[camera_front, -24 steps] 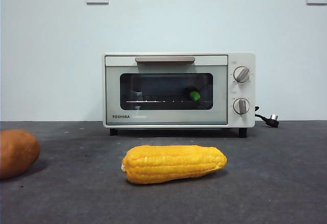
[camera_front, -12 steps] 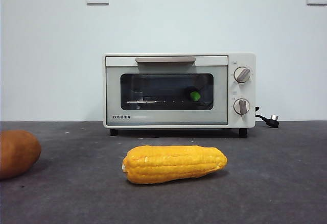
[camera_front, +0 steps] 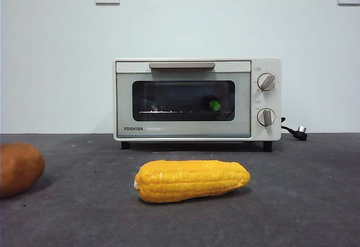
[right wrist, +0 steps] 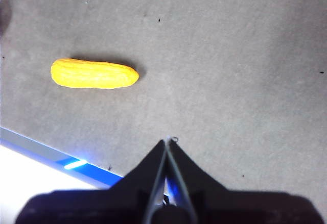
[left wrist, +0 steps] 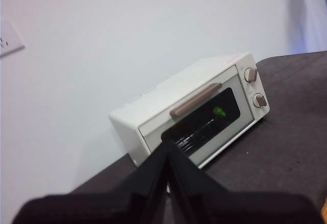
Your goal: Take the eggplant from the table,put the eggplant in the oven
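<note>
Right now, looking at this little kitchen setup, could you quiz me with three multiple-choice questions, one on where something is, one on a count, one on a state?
1. Where is the eggplant?
A. On the table beside the corn
B. Inside the oven, behind the glass
C. Held in a gripper

2. How many round knobs does the oven have?
A. One
B. Two
C. Four

3. What state is the oven door in?
A. Shut
B. Fully open
C. Taken off

Answers:
1. B: its green stem end shows through the dark window in the front and left wrist views.
2. B: two knobs sit one above the other on the right of the oven's front.
3. A: the door stands flush with the oven's front, handle at the top.

The corn cob lies on the table in front.
</note>
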`<move>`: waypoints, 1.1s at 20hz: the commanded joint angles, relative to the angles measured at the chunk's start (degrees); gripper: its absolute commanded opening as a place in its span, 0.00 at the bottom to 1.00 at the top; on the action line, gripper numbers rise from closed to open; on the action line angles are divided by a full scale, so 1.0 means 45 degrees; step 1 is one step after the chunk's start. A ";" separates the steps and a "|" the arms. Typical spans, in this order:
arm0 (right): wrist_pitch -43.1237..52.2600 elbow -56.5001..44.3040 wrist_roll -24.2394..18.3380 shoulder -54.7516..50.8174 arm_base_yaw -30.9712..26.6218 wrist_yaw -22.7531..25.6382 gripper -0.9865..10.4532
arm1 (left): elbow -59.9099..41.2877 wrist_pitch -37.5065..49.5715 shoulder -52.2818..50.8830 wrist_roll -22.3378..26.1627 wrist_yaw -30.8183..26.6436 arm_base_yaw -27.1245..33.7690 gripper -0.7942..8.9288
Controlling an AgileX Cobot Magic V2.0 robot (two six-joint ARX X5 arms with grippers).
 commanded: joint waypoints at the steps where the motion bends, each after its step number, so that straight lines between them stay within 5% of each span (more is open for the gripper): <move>1: -0.0155 0.0034 -0.0053 0.0073 0.0000 0.0136 0.09 | -0.1375 0.0481 -0.0617 -0.1015 -0.0403 0.0049 0.08; 13: 0.2880 0.0034 -0.0053 0.0073 0.0000 0.0345 0.09 | -0.5591 0.0996 -0.1914 -0.5100 -0.4906 -0.0097 0.08; 22: 0.3944 0.0034 -0.0053 0.0073 0.0000 0.0350 0.09 | -0.5625 0.0563 -0.1889 -0.5391 -0.5348 -0.0661 0.08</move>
